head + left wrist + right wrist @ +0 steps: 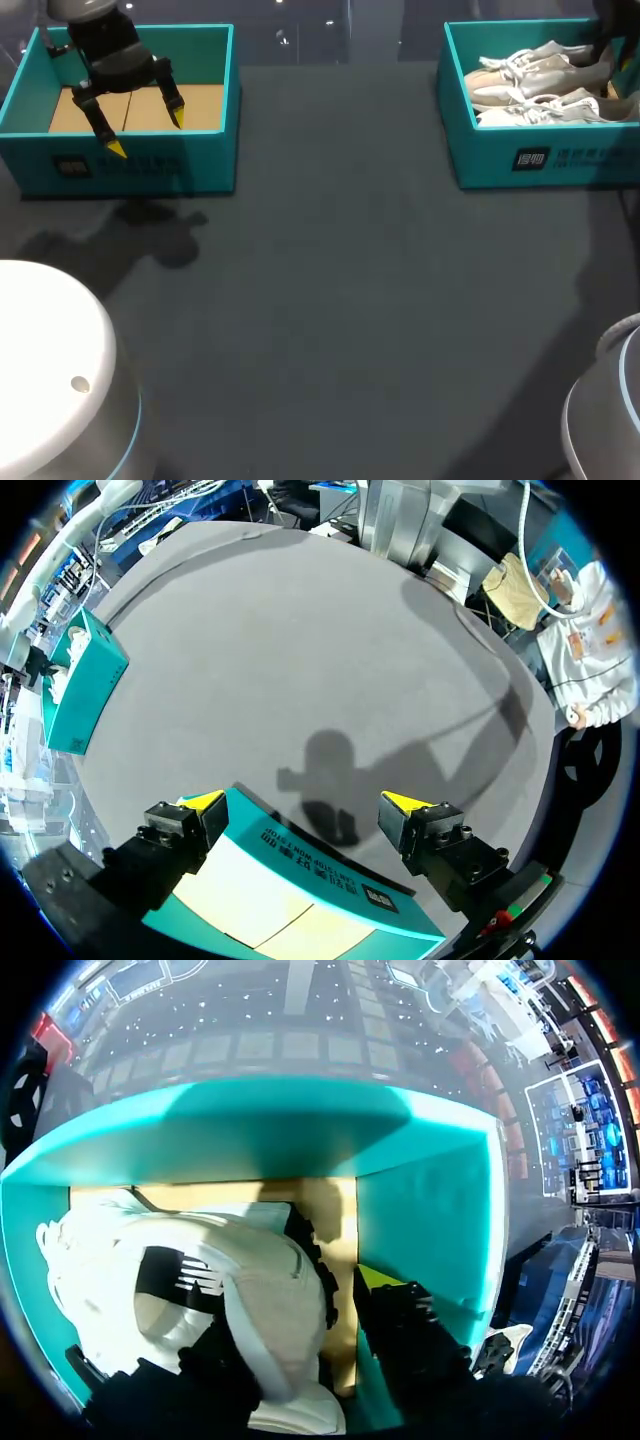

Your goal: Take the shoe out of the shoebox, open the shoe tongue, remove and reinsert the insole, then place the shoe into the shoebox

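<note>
Two white shoes lie side by side in the teal shoebox (540,155) at the far right, one (530,65) behind the other (550,108). My right arm (607,40) dips into that box's far right end. In the right wrist view my right gripper (300,1340) straddles the heel of a white shoe (250,1280). One yellow-tipped finger (378,1282) stands apart from the heel, with cardboard showing in the gap, so the gripper is open. The other finger is partly hidden by the shoe. My left gripper (147,134) hangs open over the near wall of a second box (130,160).
The second teal box (300,850) at the far left holds only its cardboard floor. The left wrist view shows the shoes' box (85,685) across the grey tabletop (340,280). White rounded robot housings stand at the near left (50,360) and near right (610,400).
</note>
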### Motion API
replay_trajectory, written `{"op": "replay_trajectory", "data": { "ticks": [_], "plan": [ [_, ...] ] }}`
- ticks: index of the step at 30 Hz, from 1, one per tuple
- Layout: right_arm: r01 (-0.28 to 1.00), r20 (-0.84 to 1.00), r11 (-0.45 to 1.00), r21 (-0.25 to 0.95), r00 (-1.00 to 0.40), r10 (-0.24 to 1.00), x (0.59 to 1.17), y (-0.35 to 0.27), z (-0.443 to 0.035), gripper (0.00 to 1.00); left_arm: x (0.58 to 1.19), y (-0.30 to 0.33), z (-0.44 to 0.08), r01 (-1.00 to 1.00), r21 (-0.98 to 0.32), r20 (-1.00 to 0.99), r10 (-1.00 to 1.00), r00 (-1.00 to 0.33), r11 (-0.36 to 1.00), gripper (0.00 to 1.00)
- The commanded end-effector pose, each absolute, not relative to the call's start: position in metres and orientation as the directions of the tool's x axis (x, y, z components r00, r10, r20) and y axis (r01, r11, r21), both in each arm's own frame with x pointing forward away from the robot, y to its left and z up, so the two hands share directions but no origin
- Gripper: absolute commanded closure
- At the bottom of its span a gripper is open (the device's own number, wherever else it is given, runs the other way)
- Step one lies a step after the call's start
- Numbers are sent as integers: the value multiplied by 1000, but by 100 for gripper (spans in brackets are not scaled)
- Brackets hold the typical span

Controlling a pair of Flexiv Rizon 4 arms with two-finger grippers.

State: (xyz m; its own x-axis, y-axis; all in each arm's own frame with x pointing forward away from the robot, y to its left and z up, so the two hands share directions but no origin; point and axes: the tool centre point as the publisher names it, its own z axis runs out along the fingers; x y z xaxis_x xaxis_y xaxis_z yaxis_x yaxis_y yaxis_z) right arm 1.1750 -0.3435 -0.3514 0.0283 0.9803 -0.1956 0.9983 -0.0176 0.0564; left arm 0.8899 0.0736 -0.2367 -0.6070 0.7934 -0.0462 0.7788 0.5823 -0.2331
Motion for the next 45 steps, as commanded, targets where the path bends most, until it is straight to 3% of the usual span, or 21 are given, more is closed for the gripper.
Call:
{"op": "replay_trajectory", "data": {
  "ticks": [1, 13, 25, 28, 30, 32, 37, 45],
  "plan": [
    [998, -191, -13, 61, 24, 981, 1172, -344, -348, 58, 890, 74, -236, 779, -232, -45, 794, -606, 582, 0],
    [999, -177, 4, 32, 2, 984, 1170, -337, -359, 62, 890, 74, -236, 779, -232, -45, 794, -606, 582, 0],
    [999, -168, 4, 34, 1, 986, 1168, -332, -356, 55, 890, 74, -236, 779, -232, -45, 794, -606, 582, 0],
    [999, -159, 6, 34, 0, 987, 1167, -330, -355, 47, 890, 74, -236, 779, -232, -45, 794, -606, 582, 0],
    [999, -157, 6, 32, -1, 988, 1167, -328, -355, 27, 890, 74, -236, 779, -232, -45, 794, -606, 582, 0],
    [1000, -156, 3, 30, 1, 988, 1166, -328, -353, 13, 890, 74, -236, 779, -232, -45, 794, -606, 582, 0],
    [999, -154, -8, 39, 14, 988, 1162, -329, -341, 0, 890, 74, -236, 779, -232, -45, 794, -606, 582, 0],
    [997, -107, -13, 75, 21, 994, 1151, -319, -305, 0, 890, 74, -236, 779, -232, -45, 794, -606, 582, 0]
  ]
}}
